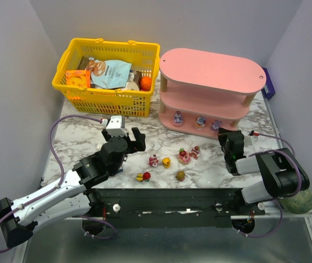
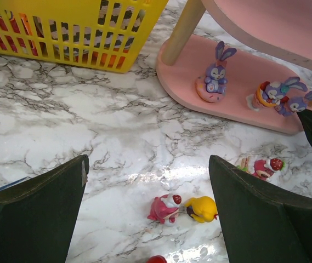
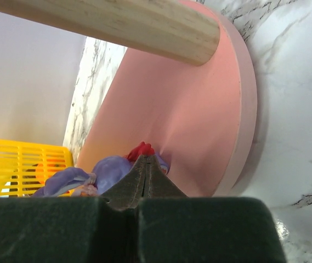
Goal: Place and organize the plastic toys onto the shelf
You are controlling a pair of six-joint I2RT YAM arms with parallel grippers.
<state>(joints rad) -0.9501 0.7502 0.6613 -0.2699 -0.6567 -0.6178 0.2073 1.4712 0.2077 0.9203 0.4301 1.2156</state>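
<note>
Top external view is showing the pink shelf (image 1: 210,71) standing at the tabletop's (image 1: 79,137) far right, with three purple toys (image 1: 200,121) on its bottom tier and loose toys (image 1: 166,163) lying toward the near edge. The left pincer (image 2: 147,161) is hanging wide apart over the loose toys, while the right pincer (image 3: 146,159) is pressing its fingers together beside the purple toys. The snack packet's (image 1: 109,71) print is showing too small to read.

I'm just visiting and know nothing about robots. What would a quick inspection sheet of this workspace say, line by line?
Surface: marble table, toys scattered near the front.
Job's things: pink shelf; three purple toys on its bottom tier; several loose toys on the table.
Clutter: yellow basket holding snack packets.
Grippers: left gripper open above the table; right gripper shut, at the bottom tier.
Cables: purple cables looping from both arms.
Surroundings: plain grey walls.
</note>
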